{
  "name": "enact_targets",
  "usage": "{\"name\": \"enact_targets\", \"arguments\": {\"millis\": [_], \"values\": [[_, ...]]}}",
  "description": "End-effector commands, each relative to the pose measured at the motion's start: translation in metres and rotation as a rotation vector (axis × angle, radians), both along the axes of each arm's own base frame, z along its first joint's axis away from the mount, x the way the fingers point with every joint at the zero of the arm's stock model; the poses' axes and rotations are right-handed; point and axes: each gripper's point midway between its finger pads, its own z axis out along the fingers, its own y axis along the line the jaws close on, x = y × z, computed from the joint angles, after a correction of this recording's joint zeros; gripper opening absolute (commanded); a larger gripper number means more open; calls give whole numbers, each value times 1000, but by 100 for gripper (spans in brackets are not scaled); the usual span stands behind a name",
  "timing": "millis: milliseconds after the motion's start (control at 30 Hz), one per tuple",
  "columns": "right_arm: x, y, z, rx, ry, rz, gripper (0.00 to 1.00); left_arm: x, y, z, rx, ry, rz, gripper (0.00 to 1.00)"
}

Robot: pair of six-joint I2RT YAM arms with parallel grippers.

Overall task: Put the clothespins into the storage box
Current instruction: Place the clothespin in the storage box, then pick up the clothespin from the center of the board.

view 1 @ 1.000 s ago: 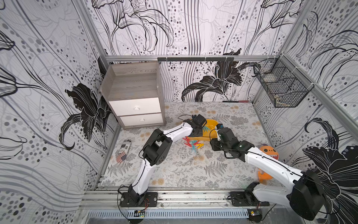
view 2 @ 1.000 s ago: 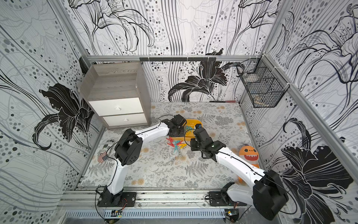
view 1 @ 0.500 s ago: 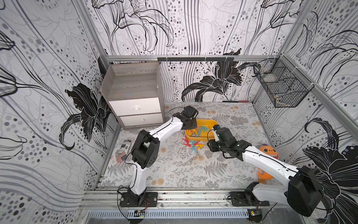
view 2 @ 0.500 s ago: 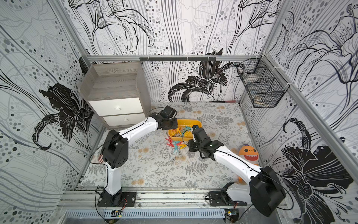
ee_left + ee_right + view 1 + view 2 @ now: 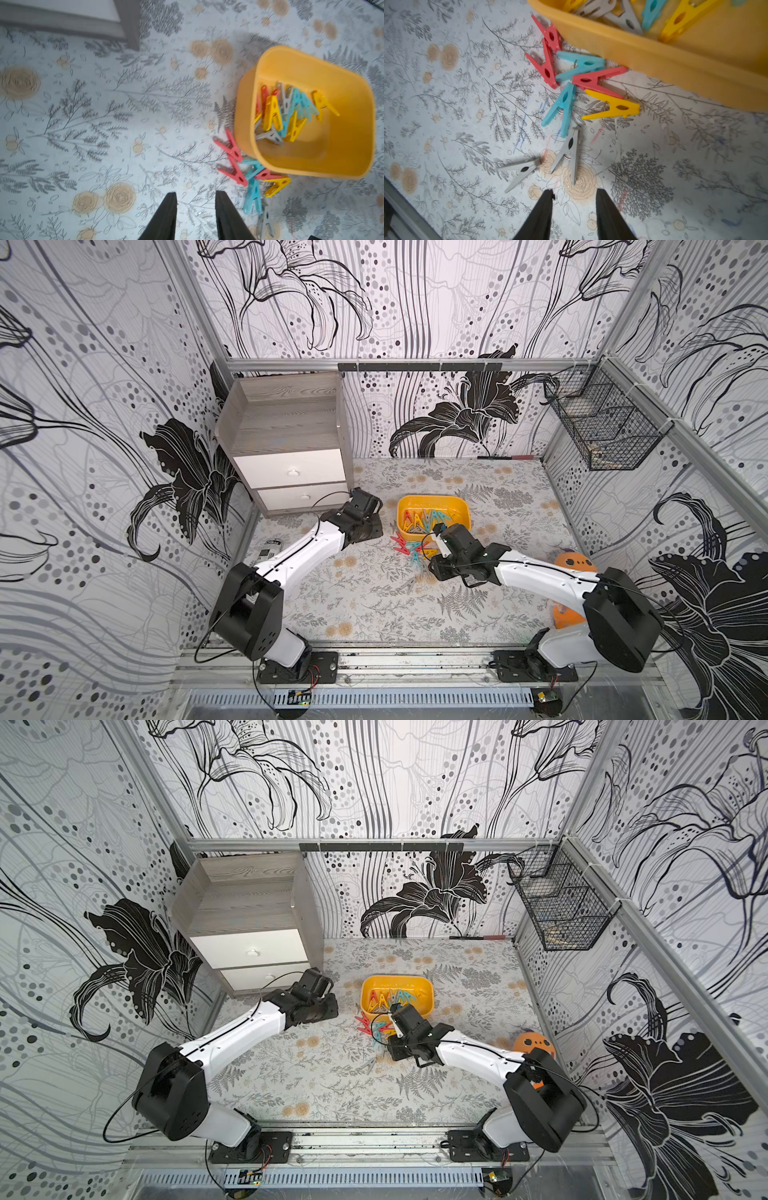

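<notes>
Yellow-orange storage box (image 5: 455, 508) is sitting part filled, loose clothespins (image 5: 409, 548) lying at its seven o'clock. The right gripper (image 5: 573, 192) is hovering part-open, empty, over a grey clothespin (image 5: 566, 153), probably lining up a pinch. The left gripper (image 5: 195, 194), likewise parted and empty, is hanging at the box's nine o'clock, clear.

readable text: none in any view | can (image 5: 269, 548): printed label, too small to read | circuit board (image 5: 300, 697): markings too small to read | box (image 5: 349, 128) and clothespins (image 5: 564, 106): no print seen up close
</notes>
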Motion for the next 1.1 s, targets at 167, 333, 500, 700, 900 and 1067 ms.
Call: {"name": "enact_targets", "arguments": {"millis": [167, 333, 500, 700, 900, 1067], "values": [[7, 8, -23, -82, -1, 1, 33, -2, 13, 8, -1, -53, 45, 37], [10, 11, -29, -84, 1, -7, 30, 2, 14, 10, 0, -59, 43, 37], [11, 13, -38, -100, 13, -9, 25, 2, 13, 6, -1, -51, 39, 37], [12, 13, -40, -110, 16, -10, 15, 3, 16, 6, 2, -52, 43, 37], [13, 13, -17, -93, -17, -3, 7, 3, 15, 8, -1, -54, 40, 37], [18, 11, 20, -85, -83, 18, 7, 4, 16, 10, -4, -59, 43, 37]]}}
